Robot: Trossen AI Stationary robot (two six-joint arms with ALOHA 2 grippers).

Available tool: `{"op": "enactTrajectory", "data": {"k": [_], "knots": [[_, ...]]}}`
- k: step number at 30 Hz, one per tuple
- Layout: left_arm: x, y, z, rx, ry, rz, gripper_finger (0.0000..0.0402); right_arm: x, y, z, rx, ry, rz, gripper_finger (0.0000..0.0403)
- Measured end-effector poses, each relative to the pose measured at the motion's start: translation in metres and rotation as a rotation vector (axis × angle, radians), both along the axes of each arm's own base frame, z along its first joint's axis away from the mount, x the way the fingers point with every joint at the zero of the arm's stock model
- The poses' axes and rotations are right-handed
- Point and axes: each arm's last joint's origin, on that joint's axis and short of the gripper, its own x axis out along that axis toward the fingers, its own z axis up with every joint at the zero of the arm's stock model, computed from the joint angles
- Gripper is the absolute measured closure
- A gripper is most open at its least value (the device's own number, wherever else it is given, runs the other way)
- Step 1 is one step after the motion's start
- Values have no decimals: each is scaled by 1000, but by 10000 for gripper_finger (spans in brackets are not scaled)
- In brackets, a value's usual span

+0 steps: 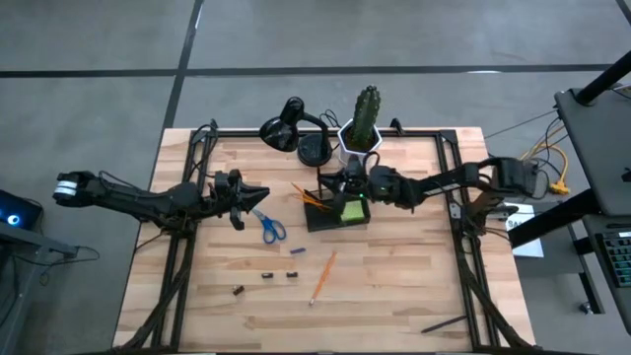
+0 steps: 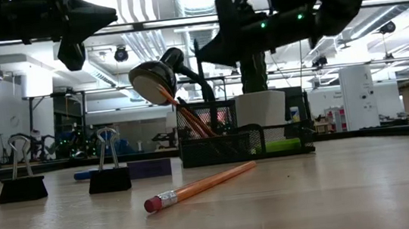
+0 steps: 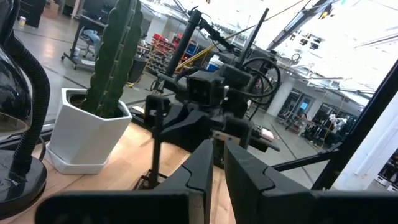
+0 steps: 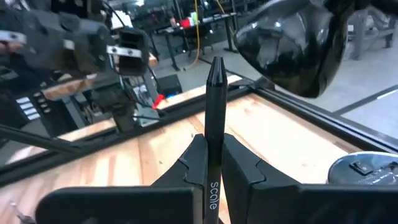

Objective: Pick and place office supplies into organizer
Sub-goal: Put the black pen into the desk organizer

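Nearest, short of the organizer on the table, lie a pencil, binder clips and scissors. Above the organizer, the right gripper pinches a black pen; lowering it inside comes next. The left gripper, closed and empty, hovers beside the scissors.
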Motion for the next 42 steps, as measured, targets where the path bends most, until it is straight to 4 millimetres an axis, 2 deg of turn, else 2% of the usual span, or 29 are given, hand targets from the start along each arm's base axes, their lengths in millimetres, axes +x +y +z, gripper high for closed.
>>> {"op": "enactTrajectory", "data": {"k": [5,19,42], "knots": [[0,0,1,-3,-4,0,378,5,-3,-10,13,32,-12,388],[0,0,1,3,-2,-1,378,1,-6,-27,9,210,-17,388],[0,0,1,4,-2,2,378,-2,-6,-34,20,284,26,386]]}}
